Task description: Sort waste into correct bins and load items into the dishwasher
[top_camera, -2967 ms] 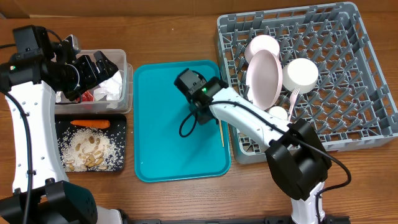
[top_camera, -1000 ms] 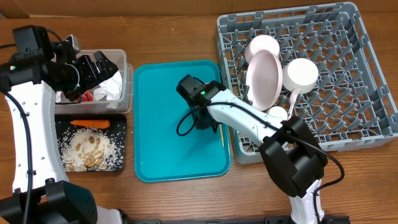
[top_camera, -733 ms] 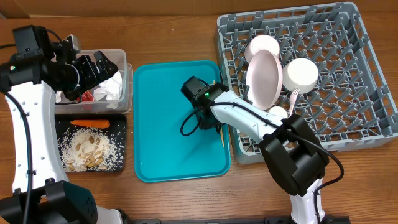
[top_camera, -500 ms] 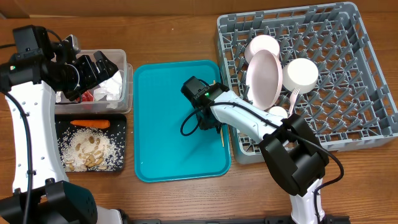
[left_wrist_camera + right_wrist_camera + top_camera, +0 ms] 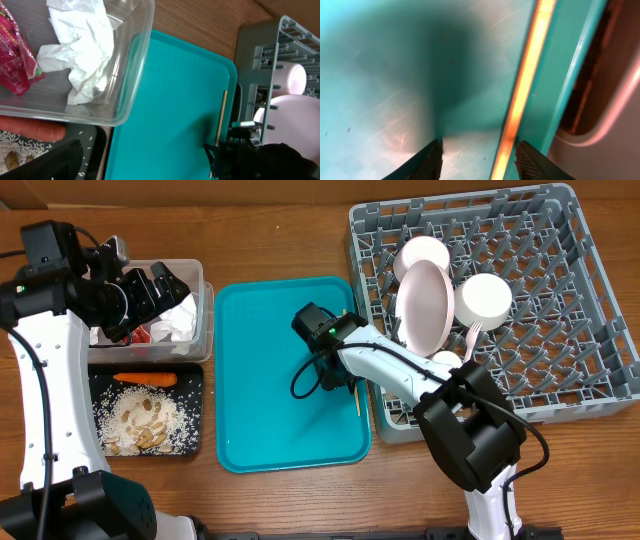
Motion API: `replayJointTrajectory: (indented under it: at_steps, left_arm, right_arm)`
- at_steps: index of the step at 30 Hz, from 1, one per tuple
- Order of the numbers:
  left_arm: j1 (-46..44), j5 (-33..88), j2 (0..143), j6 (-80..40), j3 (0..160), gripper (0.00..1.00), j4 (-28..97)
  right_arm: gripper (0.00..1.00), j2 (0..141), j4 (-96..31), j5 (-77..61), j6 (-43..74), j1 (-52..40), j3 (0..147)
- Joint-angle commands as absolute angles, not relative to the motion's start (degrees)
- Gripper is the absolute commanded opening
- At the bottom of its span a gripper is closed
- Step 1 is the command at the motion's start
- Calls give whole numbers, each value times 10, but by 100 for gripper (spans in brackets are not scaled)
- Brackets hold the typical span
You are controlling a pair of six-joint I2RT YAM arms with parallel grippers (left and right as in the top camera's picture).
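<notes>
R fingers, apart, moved along tray; now straddle stick.

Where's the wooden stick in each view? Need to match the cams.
Overhead: wooden stick lies along the teal tray's right rim.
Left wrist: stick right of centre, same rim.
Right wrist: stick is the orange diagonal, right of centre.
Shared landmark: the tray's right rim.

Overhead looks straight down on table; left wrist angles over teal tray; right wrist sits close, sharing wooden stick.
</notes>
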State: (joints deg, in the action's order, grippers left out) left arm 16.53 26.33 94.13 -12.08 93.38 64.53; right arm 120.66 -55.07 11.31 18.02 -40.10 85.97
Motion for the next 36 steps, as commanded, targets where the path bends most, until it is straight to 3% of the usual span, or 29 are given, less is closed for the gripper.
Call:
replayJointTrajectory:
  at_steps: [1, 9, 13, 17, 23, 32, 36]
  left_arm:
    - [165, 264, 929, -124, 948, 100, 645]
    - [165, 264, 929, -124, 948, 100, 645]
    - [165, 264, 929, -124, 948, 100, 645]
    - [165, 264, 929, -124, 948, 100, 645]
    - [165, 264, 929, -124, 948, 100, 645]
    - [165, 264, 929, -124, 948, 100, 645]
    - [165, 264, 929, -124, 948, 100, 645]
  right_arm:
    - [52, 1234, -562, 44, 113, -398, 863]
    - [66, 1234, -579, -103, 104, -398, 897]
    - [67, 1234, -564, -162, 104, -398, 898]
    - [69, 1234, -558, -152, 111, -397, 898]
    - [69, 1234, -547, -79, 199, -384, 898]
    - [69, 1234, -461, -75, 356, -356, 898]
    - [100, 1234, -435, -75, 361, -365, 898]
